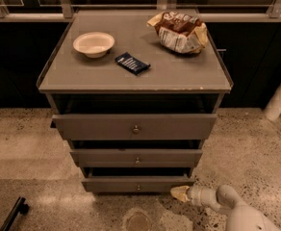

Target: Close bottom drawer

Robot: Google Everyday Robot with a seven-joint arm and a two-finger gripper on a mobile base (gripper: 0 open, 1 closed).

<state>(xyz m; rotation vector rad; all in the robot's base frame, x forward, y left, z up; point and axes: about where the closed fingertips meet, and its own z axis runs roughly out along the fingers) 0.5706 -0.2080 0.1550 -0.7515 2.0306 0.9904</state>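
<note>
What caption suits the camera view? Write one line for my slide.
Gripper low at the right end of the slightly open bottom drawer; bowl, packet and snack bag on the cabinet.
</note>
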